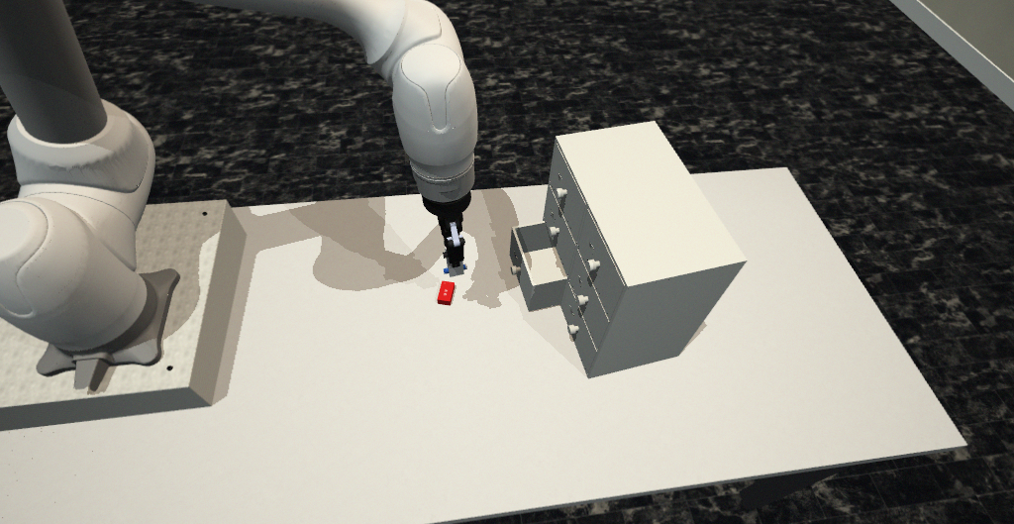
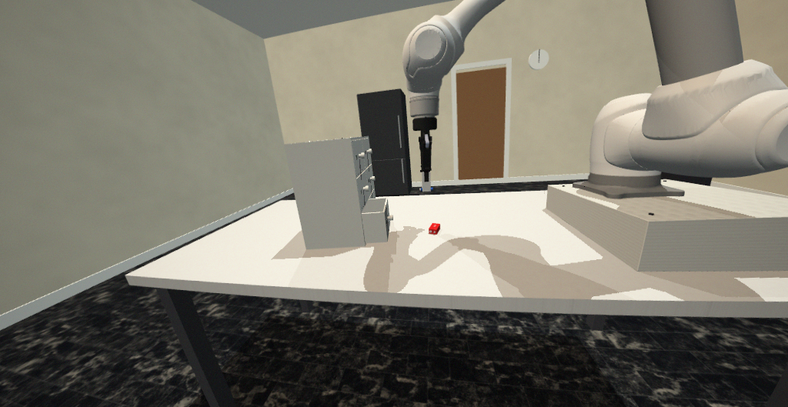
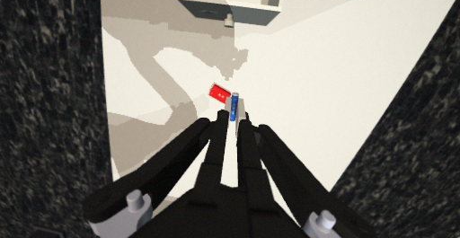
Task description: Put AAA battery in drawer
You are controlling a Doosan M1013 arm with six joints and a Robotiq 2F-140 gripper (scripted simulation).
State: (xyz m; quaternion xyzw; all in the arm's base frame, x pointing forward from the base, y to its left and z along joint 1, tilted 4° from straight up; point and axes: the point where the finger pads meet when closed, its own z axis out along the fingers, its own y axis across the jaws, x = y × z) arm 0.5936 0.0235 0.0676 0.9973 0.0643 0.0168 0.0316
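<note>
My gripper [image 1: 455,267] [image 2: 425,185] [image 3: 234,105] is shut on the blue AAA battery [image 1: 447,270] [image 2: 431,189] [image 3: 234,107], which lies crosswise at the fingertips, well above the table. The small grey chest [image 1: 659,201] [image 2: 328,195] stands upright to the right of the gripper in the top view. Its bottom drawer [image 1: 547,296] [image 2: 375,227] [image 3: 269,18], in the column farther from the top camera, is pulled partly out and looks level. Its visible floor is bare. Its letter cannot be read. The other drawers look pushed in. The gripper is in front of the open drawer, not over it.
A red block [image 1: 445,292] [image 2: 434,228] [image 3: 219,93] lies on the white table [image 1: 397,407] [image 2: 231,264] in front of the chest. The robot's base stands on a raised slab [image 1: 202,351] [image 2: 722,245] at the table's other end. Round knobs stick out from the chest's drawers.
</note>
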